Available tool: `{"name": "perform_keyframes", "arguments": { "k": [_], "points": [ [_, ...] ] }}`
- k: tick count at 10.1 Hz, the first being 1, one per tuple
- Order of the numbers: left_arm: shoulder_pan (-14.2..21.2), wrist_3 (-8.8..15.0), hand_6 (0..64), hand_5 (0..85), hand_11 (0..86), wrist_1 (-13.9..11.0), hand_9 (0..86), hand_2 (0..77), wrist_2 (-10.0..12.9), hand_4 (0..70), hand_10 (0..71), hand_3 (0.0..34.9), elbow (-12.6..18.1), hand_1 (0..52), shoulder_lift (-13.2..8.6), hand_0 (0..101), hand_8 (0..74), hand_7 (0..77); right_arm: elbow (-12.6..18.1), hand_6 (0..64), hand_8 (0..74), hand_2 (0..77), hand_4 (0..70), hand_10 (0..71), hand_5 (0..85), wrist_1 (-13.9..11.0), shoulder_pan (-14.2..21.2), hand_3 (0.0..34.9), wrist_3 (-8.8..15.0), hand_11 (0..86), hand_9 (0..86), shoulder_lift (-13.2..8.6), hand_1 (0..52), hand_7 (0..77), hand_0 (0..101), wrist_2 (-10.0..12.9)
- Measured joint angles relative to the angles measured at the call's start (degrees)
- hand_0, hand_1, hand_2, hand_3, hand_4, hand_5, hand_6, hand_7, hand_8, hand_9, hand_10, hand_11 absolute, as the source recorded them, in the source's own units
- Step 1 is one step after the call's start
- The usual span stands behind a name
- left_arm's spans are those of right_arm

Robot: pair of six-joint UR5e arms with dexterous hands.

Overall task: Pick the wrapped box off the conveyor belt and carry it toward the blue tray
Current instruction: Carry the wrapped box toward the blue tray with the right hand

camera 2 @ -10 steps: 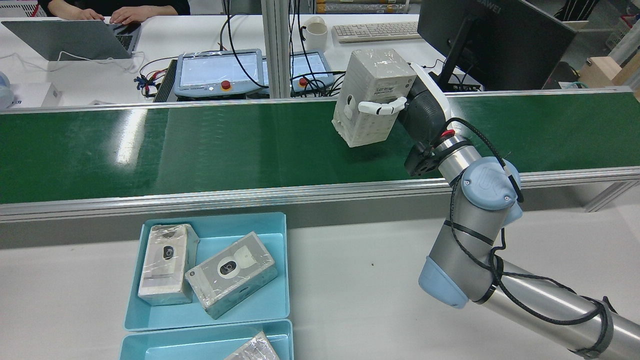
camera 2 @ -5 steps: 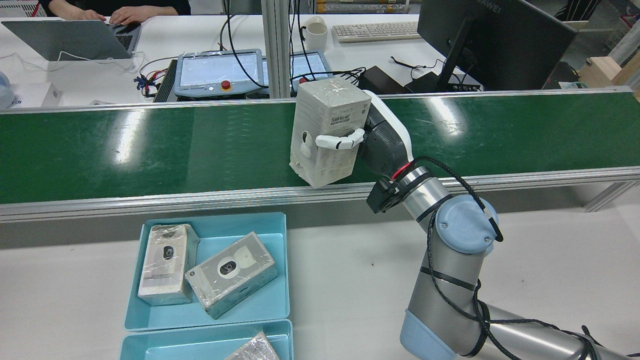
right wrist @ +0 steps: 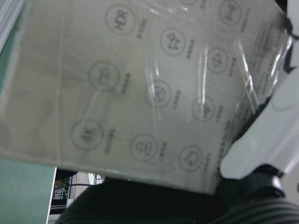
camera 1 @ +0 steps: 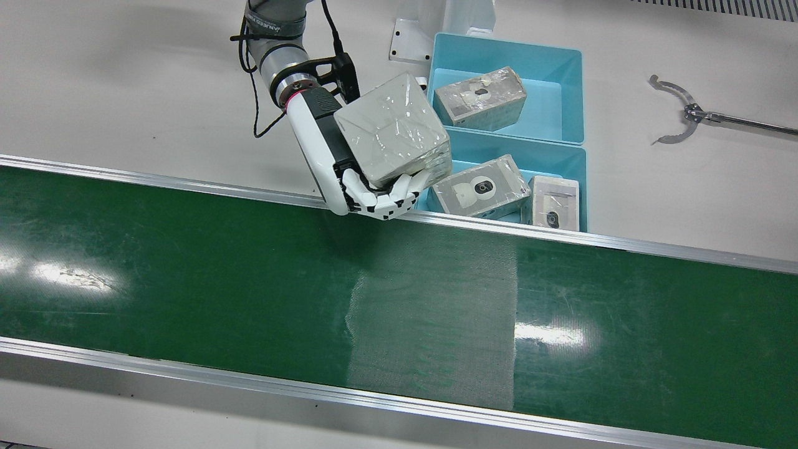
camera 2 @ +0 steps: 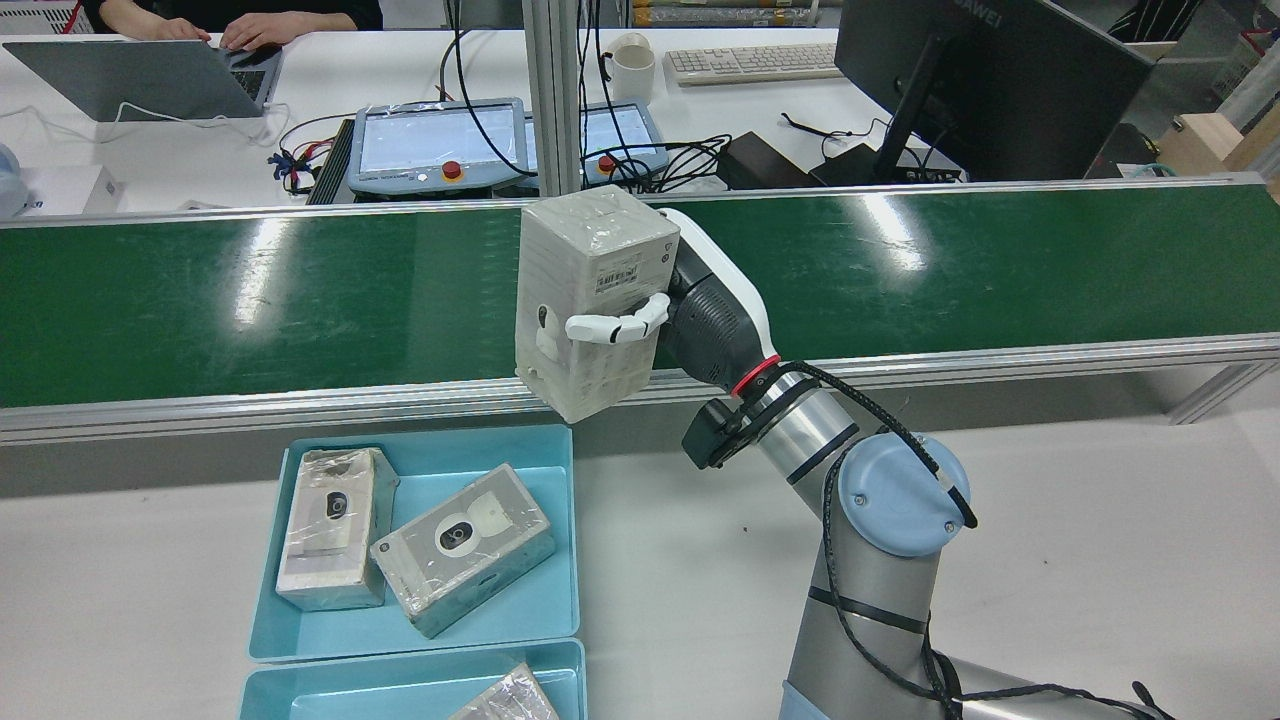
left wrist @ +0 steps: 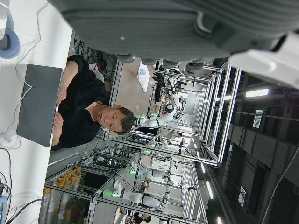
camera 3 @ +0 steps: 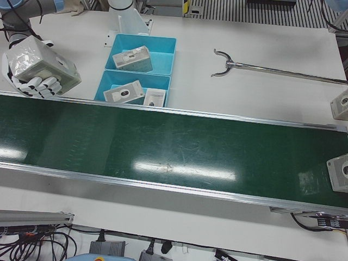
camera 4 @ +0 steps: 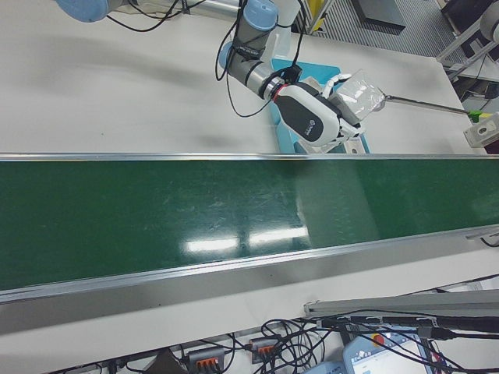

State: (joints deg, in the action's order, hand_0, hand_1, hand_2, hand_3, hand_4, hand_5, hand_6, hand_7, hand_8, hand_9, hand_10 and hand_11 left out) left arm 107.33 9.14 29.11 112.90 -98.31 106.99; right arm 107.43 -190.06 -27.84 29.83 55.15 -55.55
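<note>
My right hand (camera 2: 700,310) is shut on the wrapped box (camera 2: 590,300), a pale box in clear film, and holds it upright in the air. White fingers (camera 2: 615,325) wrap across its front. The box hangs over the near rail of the green conveyor belt (camera 2: 300,290), just above the far right corner of the blue tray (camera 2: 430,455). The front view shows the hand (camera 1: 324,149), the box (camera 1: 393,134) and the tray (camera 1: 561,162) beside it. The right hand view is filled by the box (right wrist: 140,93). The left hand view shows a dark edge of my left hand (left wrist: 154,28), but mostly a man at a laptop and the lab behind him.
Two wrapped boxes (camera 2: 460,545) lie in the blue tray, and a second blue tray (camera 1: 548,106) nearer to me holds another. A metal reacher tool (camera 1: 686,115) lies on the table. Two more boxes (camera 3: 340,171) sit at the belt's far end.
My right hand has carried the box left and toward me, from above the middle of the belt to its near rail by the tray. The grip is unchanged.
</note>
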Motion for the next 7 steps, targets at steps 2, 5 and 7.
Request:
{"name": "perform_keyframes", "arguments": {
  "k": [2, 5, 7],
  "points": [
    [0.0, 0.0, 0.0, 0.5, 0.5, 0.0, 0.5, 0.5, 0.0, 0.0, 0.5, 0.0, 0.0, 0.0, 0.0, 0, 0.5, 0.0, -0.4, 44.2, 56.2, 31.1, 7.6, 47.5, 66.5, 1.9, 2.0, 0.0, 1.9, 47.5, 42.0, -0.2, 0.5, 34.9, 46, -0.1],
    [0.0, 0.0, 0.0, 1.1, 0.5, 0.0, 0.0, 1.1, 0.0, 0.0, 0.5, 0.0, 0.0, 0.0, 0.0, 0, 0.5, 0.0, -0.8, 44.7, 49.6, 31.1, 7.6, 47.5, 66.5, 4.0, 4.5, 0.0, 4.6, 47.5, 48.0, -0.4, 0.5, 34.9, 46, -0.1],
    [0.0, 0.0, 0.0, 1.1, 0.5, 0.0, 0.0, 0.5, 0.0, 0.0, 0.5, 0.0, 0.0, 0.0, 0.0, 0, 0.5, 0.0, -1.0, 44.7, 42.0, 31.1, 7.6, 47.5, 66.5, 4.5, 5.7, 0.0, 6.6, 47.5, 52.4, -0.8, 0.5, 34.9, 46, -0.1]
  ]
}}
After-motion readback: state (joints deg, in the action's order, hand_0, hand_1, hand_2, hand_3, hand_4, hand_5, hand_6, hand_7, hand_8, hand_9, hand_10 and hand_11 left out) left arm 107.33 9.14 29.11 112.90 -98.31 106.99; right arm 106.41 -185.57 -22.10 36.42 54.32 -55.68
